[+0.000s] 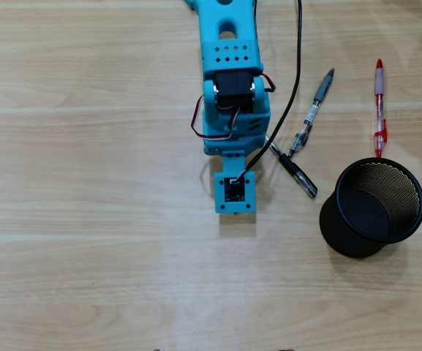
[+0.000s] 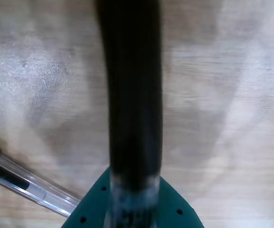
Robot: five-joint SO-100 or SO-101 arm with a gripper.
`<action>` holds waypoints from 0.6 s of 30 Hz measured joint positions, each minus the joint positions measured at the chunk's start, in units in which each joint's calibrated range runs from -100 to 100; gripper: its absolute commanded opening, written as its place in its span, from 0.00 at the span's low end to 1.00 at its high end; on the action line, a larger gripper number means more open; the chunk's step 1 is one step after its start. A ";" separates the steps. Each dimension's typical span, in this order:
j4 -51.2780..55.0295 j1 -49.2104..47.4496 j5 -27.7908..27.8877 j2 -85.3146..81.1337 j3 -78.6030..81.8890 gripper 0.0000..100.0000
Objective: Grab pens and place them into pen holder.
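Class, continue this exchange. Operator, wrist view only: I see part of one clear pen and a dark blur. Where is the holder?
Observer: Overhead, the holder stands upright at the right, apart from the arm.
Operator: Any pens in it?
Observer: None; its inside shows only mesh.
Operator: Where are the other pens?
Observer: A red pen and a grey pen lie above the holder in the overhead view, and a black pen lies beside the arm.
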 measured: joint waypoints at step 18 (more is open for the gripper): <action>11.28 2.62 0.05 0.25 -9.92 0.02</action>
